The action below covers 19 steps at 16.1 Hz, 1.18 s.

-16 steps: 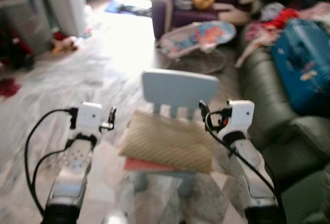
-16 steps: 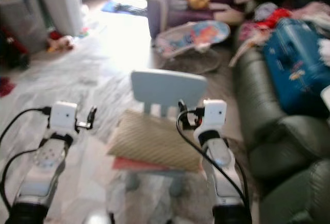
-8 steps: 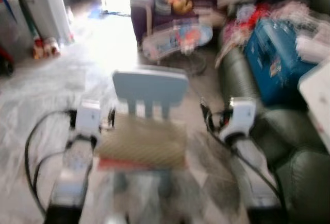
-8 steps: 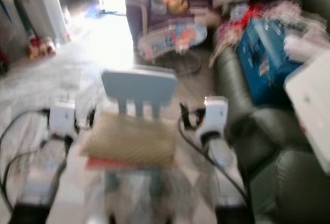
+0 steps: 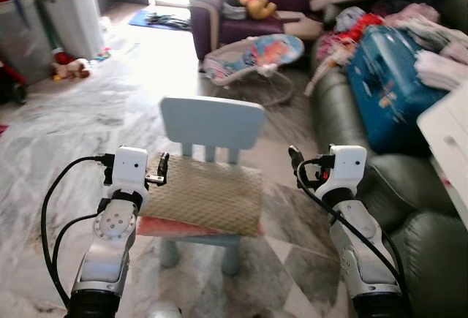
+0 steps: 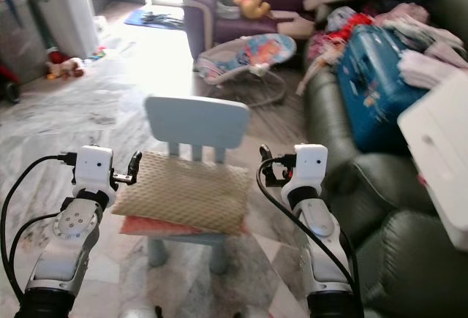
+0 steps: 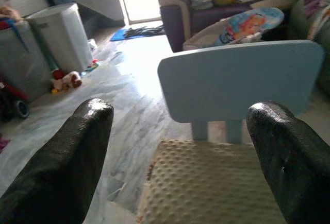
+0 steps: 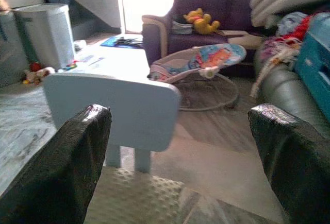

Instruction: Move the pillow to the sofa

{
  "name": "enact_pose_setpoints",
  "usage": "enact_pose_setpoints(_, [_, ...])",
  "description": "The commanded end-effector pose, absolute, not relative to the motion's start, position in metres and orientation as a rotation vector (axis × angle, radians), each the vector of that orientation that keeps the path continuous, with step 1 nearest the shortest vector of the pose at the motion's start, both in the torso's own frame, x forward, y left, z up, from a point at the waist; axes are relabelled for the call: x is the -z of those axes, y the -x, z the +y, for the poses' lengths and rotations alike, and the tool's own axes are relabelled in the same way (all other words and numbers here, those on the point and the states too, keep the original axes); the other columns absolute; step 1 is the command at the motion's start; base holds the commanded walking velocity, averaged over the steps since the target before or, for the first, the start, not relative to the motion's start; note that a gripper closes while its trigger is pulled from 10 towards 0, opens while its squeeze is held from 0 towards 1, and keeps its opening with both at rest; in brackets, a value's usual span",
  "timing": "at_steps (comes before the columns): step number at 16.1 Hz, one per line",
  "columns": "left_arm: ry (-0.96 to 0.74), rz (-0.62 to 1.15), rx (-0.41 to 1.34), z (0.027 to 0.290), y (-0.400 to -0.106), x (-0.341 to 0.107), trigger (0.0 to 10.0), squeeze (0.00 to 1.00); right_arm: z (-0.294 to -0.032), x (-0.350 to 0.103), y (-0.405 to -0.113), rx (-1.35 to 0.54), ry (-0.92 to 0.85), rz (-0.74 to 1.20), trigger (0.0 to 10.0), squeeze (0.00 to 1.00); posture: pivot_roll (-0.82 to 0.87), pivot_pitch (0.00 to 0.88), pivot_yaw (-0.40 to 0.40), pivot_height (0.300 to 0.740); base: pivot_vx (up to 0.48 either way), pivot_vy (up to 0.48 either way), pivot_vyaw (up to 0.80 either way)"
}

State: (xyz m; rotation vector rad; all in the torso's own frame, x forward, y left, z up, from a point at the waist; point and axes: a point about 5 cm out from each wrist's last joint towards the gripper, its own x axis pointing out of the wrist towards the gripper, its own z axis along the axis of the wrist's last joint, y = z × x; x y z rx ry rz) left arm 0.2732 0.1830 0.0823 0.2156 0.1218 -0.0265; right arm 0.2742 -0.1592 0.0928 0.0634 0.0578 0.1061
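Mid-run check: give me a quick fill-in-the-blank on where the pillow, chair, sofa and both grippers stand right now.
1. The beige pillow lies on the seat of the light blue ____.
2. Under the pillow is a flat ____ cushion.
3. The dark green sofa is on the robot's ____ side.
4. The left gripper and the right gripper both have their fingers ____, holding nothing.

Missing words: chair; red; right; open

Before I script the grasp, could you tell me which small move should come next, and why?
Probably ease both grippers inward: the left gripper sits at one edge of the beige textured pillow on the pale blue chair, the right gripper apart from the other; both jaws open.
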Motion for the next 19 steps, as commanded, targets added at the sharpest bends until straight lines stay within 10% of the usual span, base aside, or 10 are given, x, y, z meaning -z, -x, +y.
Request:
enact_pose_setpoints(1, [-0.228, 0.119, 0.041, 0.1838, -0.2737, -0.0827, 10.0, 0.0, -0.1577, -0.0968, -0.2774, -0.108, -0.061, 0.047, 10.0, 0.0, -0.01, 0.0, -0.056, 0.74, 0.0, 0.446, 0.0])
enact_pose_setpoints(19, [-0.219, 0.096, 0.111, 0.1754, -0.2709, -0.0844, 10.0, 0.0, -0.1596, -0.0977, -0.2776, -0.091, -0.061, 0.039, 10.0, 0.0, -0.01, 0.0, -0.052, 0.74, 0.232, 0.136, 0.0])
